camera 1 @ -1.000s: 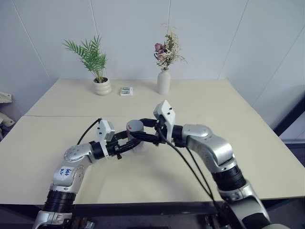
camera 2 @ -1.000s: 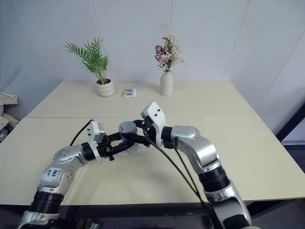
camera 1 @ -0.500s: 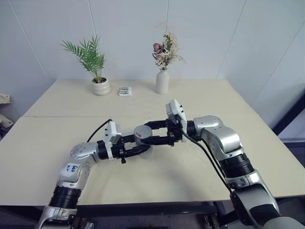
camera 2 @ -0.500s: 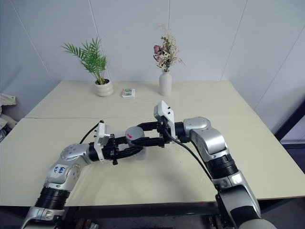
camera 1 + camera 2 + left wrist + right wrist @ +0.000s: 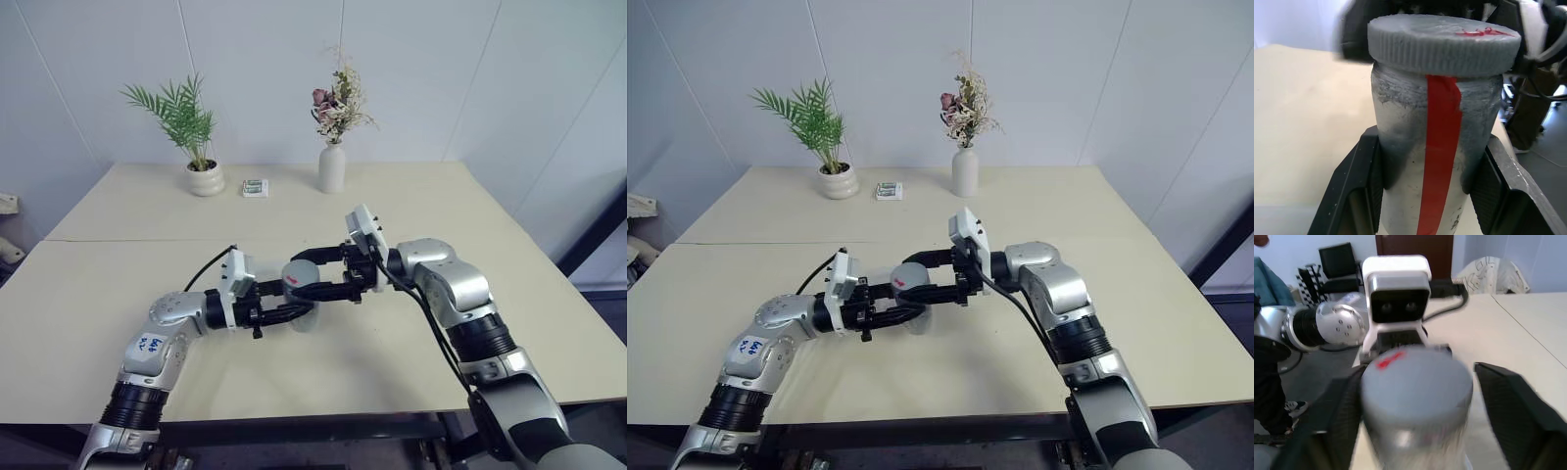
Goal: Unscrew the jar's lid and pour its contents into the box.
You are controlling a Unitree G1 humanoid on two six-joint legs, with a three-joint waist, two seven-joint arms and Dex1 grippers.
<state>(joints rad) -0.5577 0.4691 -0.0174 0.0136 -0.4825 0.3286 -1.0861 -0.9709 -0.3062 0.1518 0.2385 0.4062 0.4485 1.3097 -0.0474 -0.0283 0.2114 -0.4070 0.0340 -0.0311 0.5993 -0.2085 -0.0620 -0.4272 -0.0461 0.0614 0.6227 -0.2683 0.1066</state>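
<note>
The jar (image 5: 1405,147) is held upright above the table, a red strip down its frosted side. My left gripper (image 5: 284,311) is shut on its body, one finger on each side. The grey lid (image 5: 1444,44) sits on top with a red mark on it. My right gripper (image 5: 1415,382) reaches in level from the other side and stands open around the lid (image 5: 301,273); one of its fingers (image 5: 1513,406) is clearly off the rim. The contents are hidden behind the frosted wall. The box is mostly hidden by the grippers.
At the table's far side stand a white plant pot (image 5: 206,178), a small green-and-white packet (image 5: 256,187) and a white flower vase (image 5: 331,168). A seam (image 5: 118,240) crosses the beige tabletop. Its front edge (image 5: 294,419) runs just below my arms.
My right gripper, earlier clamped on the lid, has spread its fingers and its wrist has swung round. The left gripper has carried the jar a little to the right.
</note>
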